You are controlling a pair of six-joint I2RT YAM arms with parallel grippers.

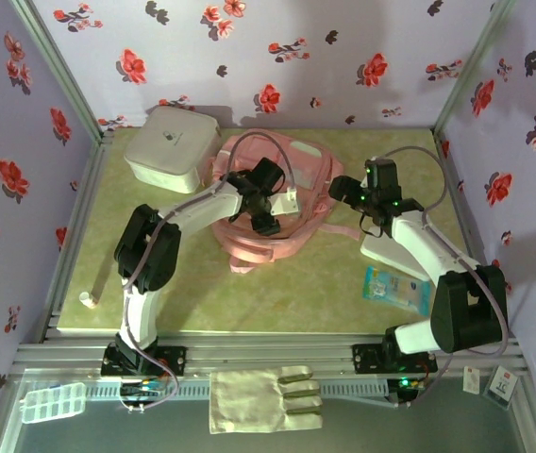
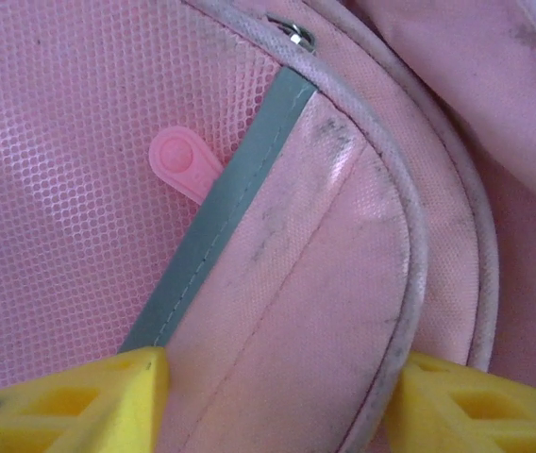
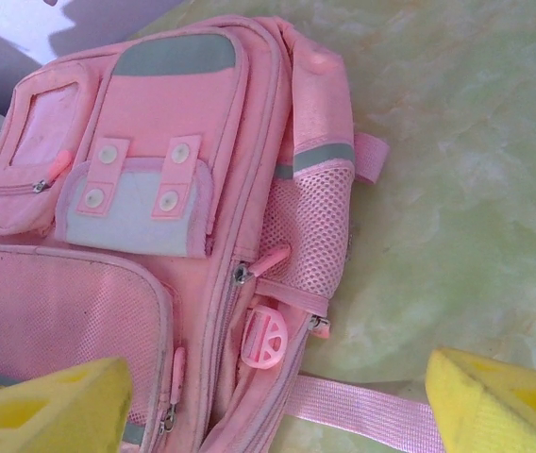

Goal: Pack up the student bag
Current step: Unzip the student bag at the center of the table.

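Observation:
The student bag (image 1: 249, 253), a pink backpack, lies flat in the middle of the green table, front pockets up. My left gripper (image 1: 266, 219) is down on the bag's middle. In the left wrist view its yellow fingers (image 2: 79, 406) stand apart on either side of a piped pocket panel (image 2: 343, 236), beside a grey strip (image 2: 221, 236) and a pink zip pull (image 2: 181, 162). My right gripper (image 1: 346, 192) hovers open at the bag's right edge, with nothing between its fingers (image 3: 504, 401); below it lie a pink strap (image 3: 362, 411) and a pink buckle (image 3: 266, 337).
A white rounded-square box (image 1: 169, 146) stands at the back left, touching the bag's corner. A blue packet (image 1: 395, 288) and a white flat thing (image 1: 386, 250) lie under the right arm. A small white item (image 1: 87, 300) sits at the near left edge. Flowered walls enclose three sides.

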